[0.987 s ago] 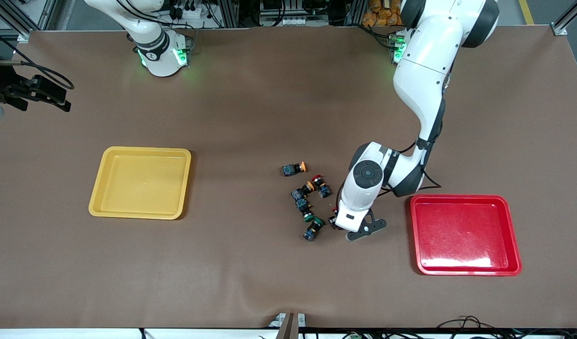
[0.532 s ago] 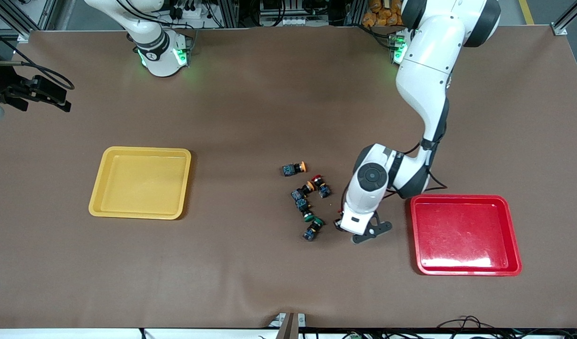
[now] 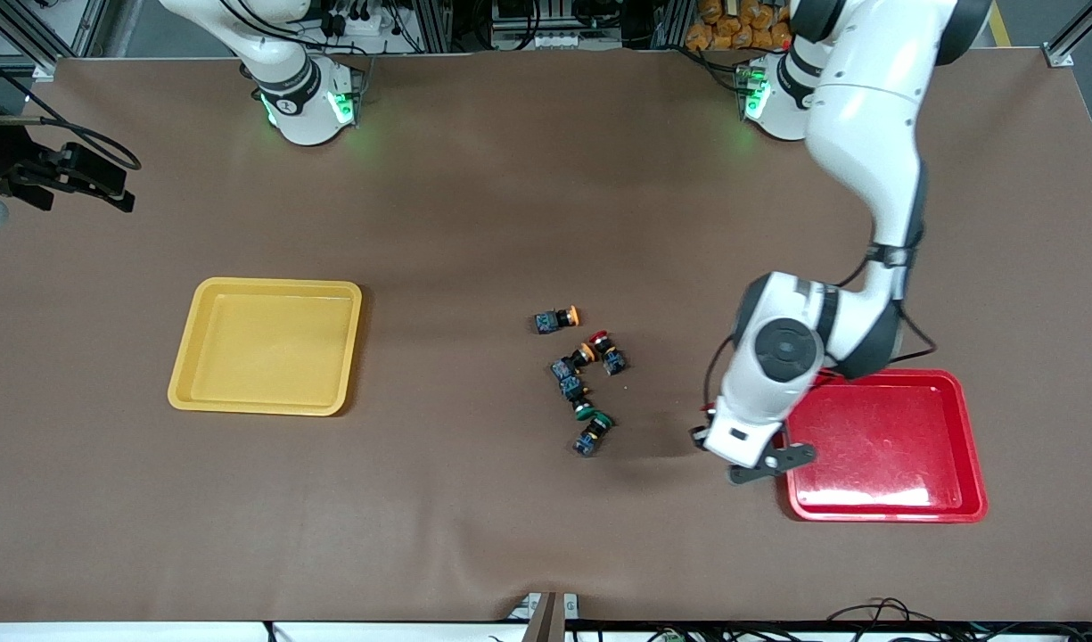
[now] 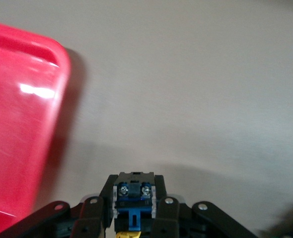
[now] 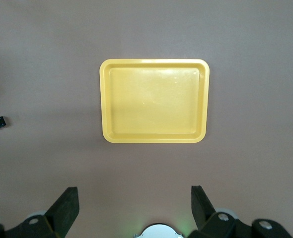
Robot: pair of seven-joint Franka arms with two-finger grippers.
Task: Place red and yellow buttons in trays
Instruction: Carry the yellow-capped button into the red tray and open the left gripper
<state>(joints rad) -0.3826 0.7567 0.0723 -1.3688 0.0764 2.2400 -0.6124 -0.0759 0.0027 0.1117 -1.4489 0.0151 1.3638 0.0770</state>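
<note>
Hovering just beside the red tray point(image 3: 880, 446), my left gripper point(image 4: 134, 218) pinches a button point(image 4: 133, 201) by its blue base. Loose buttons point(image 3: 581, 374) cluster mid-table. My right gripper point(image 5: 131, 208) waits, spread wide, high over the yellow tray point(image 5: 155, 101).

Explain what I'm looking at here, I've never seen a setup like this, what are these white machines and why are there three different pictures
These are two white robot arms bolted at a brown table's edge. One picture looks down from a high camera facing them; the other two come from cameras on each arm's wrist.

On the table lie a shallow yellow plastic tray, a glossy red plastic tray and, between them, a cluster of tiny push-button switches with orange, red and green caps.

The left gripper hangs over the table beside the red tray's rim, shut on a small black switch with a blue base; its cap is hidden. The right arm waits, its gripper open, high above the yellow tray.
</note>
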